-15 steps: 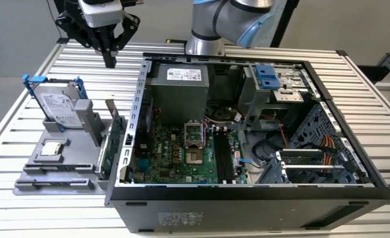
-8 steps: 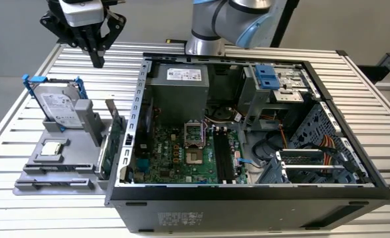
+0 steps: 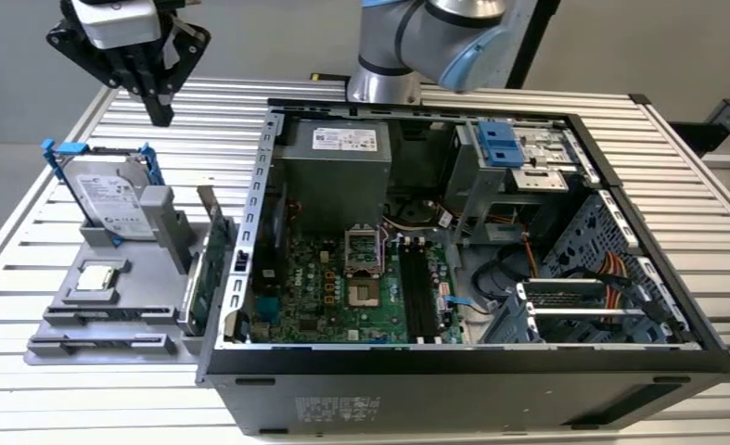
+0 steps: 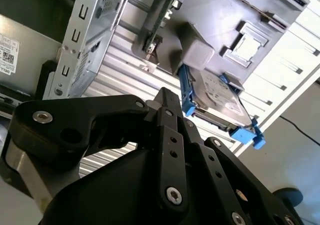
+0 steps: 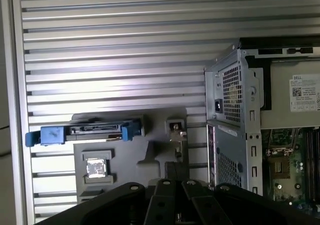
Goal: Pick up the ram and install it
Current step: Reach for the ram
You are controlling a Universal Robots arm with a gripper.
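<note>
My gripper (image 3: 160, 113) hangs over the ribbed aluminium table (image 3: 24, 222), its black jointed fingers pinched together on nothing. It is near the grey moulded holder (image 3: 142, 283) carrying the blue-railed hard drive (image 3: 105, 199). I cannot pick out the thin ram stick for certain.

You've got a black claw (image 3: 160, 113), a blue-railed silver drive (image 3: 105, 199) near it, grey tray (image 3: 148, 287), ribbed silver table (image 3: 235, 120), green board (image 3: 327, 297).

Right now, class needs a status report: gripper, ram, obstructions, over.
Gripper shut, empty, high above table. Ram untouched, on edge in gray rack beside case. Hard drive propped on same rack.
</note>
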